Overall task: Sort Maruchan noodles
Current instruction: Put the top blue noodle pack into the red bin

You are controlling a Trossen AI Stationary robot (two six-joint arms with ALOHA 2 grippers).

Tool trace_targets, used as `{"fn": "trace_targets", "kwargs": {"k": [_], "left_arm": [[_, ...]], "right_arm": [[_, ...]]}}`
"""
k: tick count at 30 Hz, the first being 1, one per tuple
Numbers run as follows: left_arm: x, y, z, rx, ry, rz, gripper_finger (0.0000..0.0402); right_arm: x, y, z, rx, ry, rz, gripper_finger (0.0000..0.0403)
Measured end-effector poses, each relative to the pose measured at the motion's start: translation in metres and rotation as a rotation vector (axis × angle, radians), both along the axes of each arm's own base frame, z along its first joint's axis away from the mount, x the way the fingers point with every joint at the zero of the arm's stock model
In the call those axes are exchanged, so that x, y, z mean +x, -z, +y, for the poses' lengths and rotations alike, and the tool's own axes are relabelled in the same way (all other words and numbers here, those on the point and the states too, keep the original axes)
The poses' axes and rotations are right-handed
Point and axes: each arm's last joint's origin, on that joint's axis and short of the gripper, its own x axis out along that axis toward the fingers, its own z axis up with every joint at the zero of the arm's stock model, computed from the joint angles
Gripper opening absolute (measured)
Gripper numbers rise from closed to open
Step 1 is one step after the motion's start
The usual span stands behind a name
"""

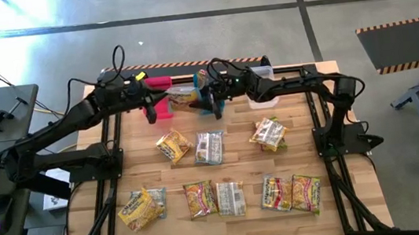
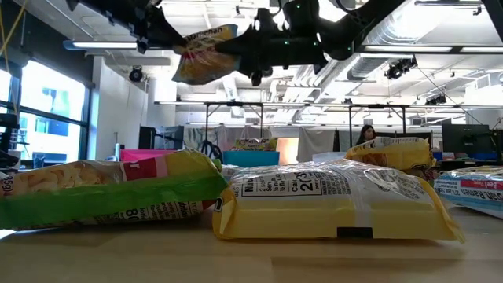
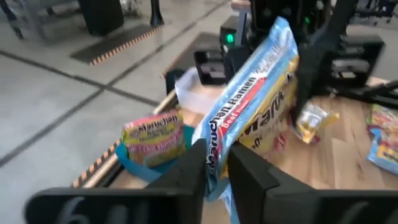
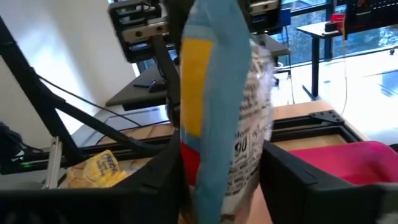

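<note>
My left pincer (image 3: 216, 163) and my right pincer (image 4: 221, 165) both have their fingers either side of one beef ramen packet (image 3: 252, 106), held in the air between the pink and blue bins (image 3: 146, 165) at the far edge of the surface (image 1: 238, 158). From above the packet shows between my wrists, and I cannot tell whether both pincers truly clamp it. Other ramen packets (image 1: 209, 147) lie scattered on the surface, and one yellow packet (image 3: 153, 132) stands in the blue bin beside the pink bin (image 4: 348, 160).
</note>
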Motion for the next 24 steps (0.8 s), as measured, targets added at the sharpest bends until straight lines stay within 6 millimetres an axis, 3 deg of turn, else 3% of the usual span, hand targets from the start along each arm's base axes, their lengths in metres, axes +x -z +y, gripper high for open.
{"fn": "trace_targets", "kwargs": {"k": [8, 16, 20, 24], "left_arm": [[-0.009, -0.011, -0.006, -0.120, -0.016, 0.097, 0.0135], [-0.020, -0.034, -0.012, -0.164, -0.026, 0.128, 0.0187], [-0.014, -0.043, -0.010, -0.188, 0.017, 0.126, 0.0206], [0.004, -0.042, -0.002, -0.257, 0.098, 0.198, 0.0222]], "right_arm": [[-0.001, 0.000, -0.001, -0.032, -0.008, -0.004, 0.0101], [-0.001, 0.001, 0.000, -0.069, -0.053, -0.011, 0.0101], [0.000, 0.001, 0.002, -0.132, -0.065, -0.022, 0.0102], [0.000, 0.001, 0.002, -0.178, -0.067, -0.030, 0.0102]]}}
